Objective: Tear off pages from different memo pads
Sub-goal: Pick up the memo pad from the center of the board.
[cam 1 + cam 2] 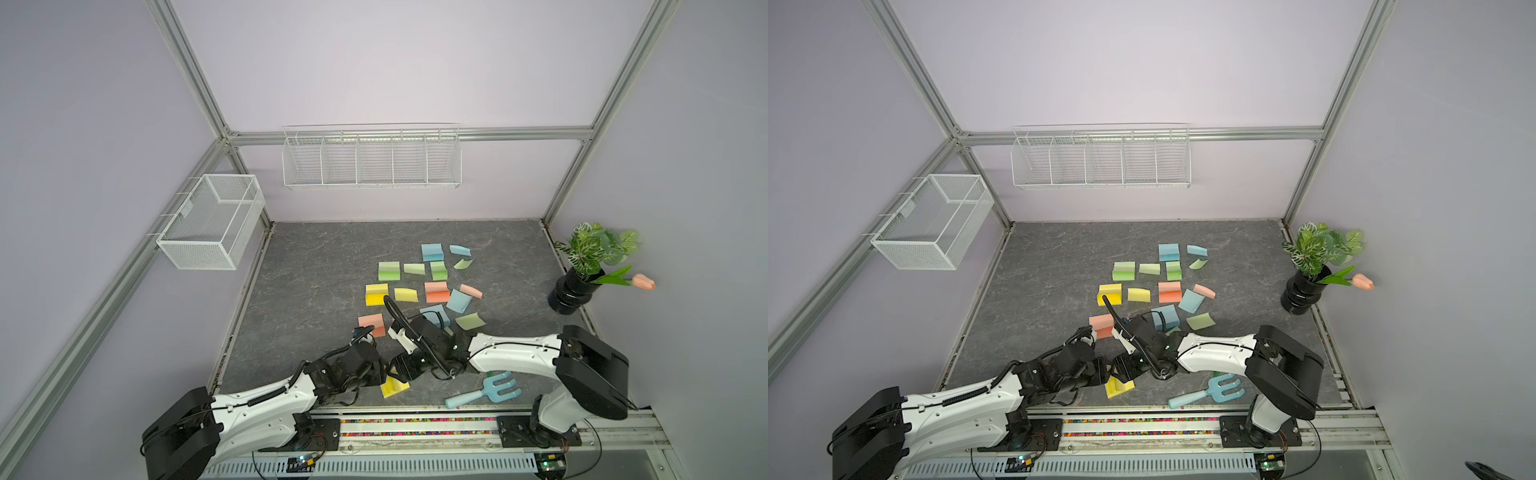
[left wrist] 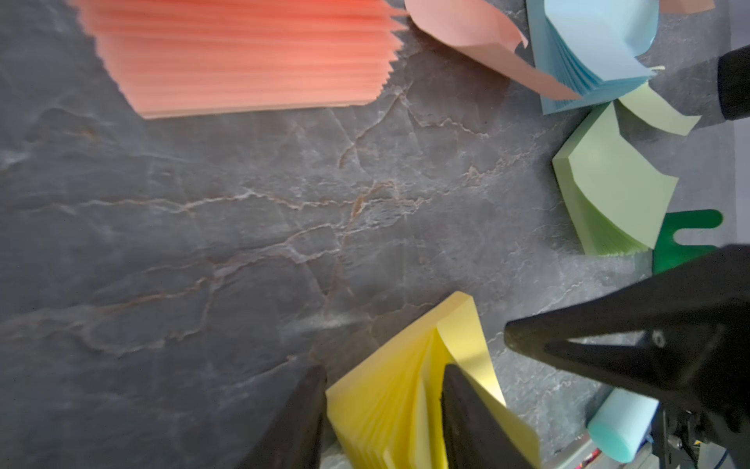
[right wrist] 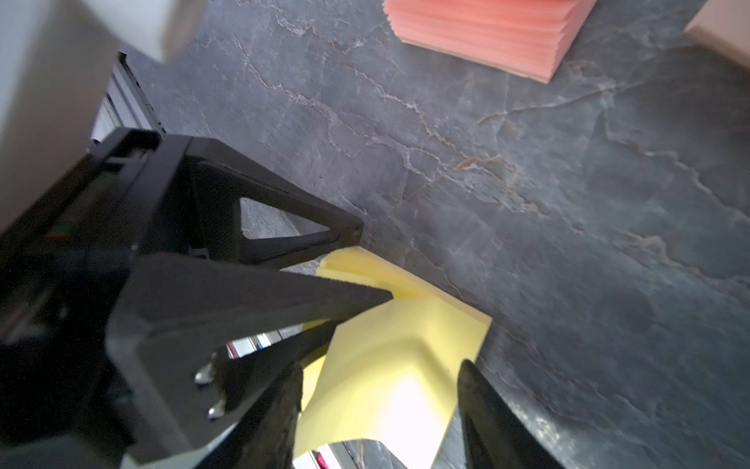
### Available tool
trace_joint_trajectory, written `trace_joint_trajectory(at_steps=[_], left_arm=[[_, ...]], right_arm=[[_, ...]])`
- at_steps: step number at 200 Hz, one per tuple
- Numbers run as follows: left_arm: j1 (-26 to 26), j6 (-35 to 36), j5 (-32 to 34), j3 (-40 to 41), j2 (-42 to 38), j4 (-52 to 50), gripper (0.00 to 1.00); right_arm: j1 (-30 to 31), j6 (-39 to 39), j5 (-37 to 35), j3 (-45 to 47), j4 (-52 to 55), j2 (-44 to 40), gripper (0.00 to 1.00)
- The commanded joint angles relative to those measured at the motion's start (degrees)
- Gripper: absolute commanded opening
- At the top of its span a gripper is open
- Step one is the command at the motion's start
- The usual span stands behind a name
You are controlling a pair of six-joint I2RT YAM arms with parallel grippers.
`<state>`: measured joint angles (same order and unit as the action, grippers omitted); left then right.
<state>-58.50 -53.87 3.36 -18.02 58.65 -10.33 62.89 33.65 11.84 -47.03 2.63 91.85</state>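
A yellow memo pad (image 1: pixel 394 386) (image 2: pixel 389 390) lies near the table's front edge. My left gripper (image 2: pixel 384 369) is half open at it, one finger slid under the top yellow page (image 3: pixel 389 365). That page curls up off the pad. My right gripper (image 3: pixel 381 365) stands open astride it, a finger on each side. More memo pads lie behind, among them salmon (image 1: pixel 372 324), yellow (image 1: pixel 376 293), green (image 1: pixel 388 270) and blue (image 1: pixel 432 251). Several loose pages lie among them, such as a yellow one (image 1: pixel 405 294) and a green one (image 1: pixel 469 321).
A light blue toy fork (image 1: pixel 482 392) lies at the front right, close to the right arm. A black vase with a plant (image 1: pixel 575 291) stands at the right edge. Two white wire baskets (image 1: pixel 210 222) (image 1: pixel 372 158) hang on the walls. A metal rail (image 1: pixel 415 428) runs along the front.
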Motion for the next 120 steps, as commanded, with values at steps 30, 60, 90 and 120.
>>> trace_joint_trajectory(at_steps=[30,60,90,120], left_arm=[[0.14,0.17,0.05,-2.46,-1.07,0.68,0.48],[0.10,-0.17,1.21,-2.00,-3.32,-1.21,0.48],[0.14,-0.61,2.03,-1.28,-5.24,-2.06,0.48],[0.14,-0.92,3.06,-0.87,-6.72,-3.57,0.48]], right_arm=[[0.35,0.56,-2.11,0.74,1.52,0.78,0.44],[0.30,0.45,-2.21,0.65,2.12,1.20,0.33],[0.29,1.08,-2.00,0.53,1.71,1.84,0.31],[0.23,1.63,-1.86,0.46,1.05,2.01,0.14]])
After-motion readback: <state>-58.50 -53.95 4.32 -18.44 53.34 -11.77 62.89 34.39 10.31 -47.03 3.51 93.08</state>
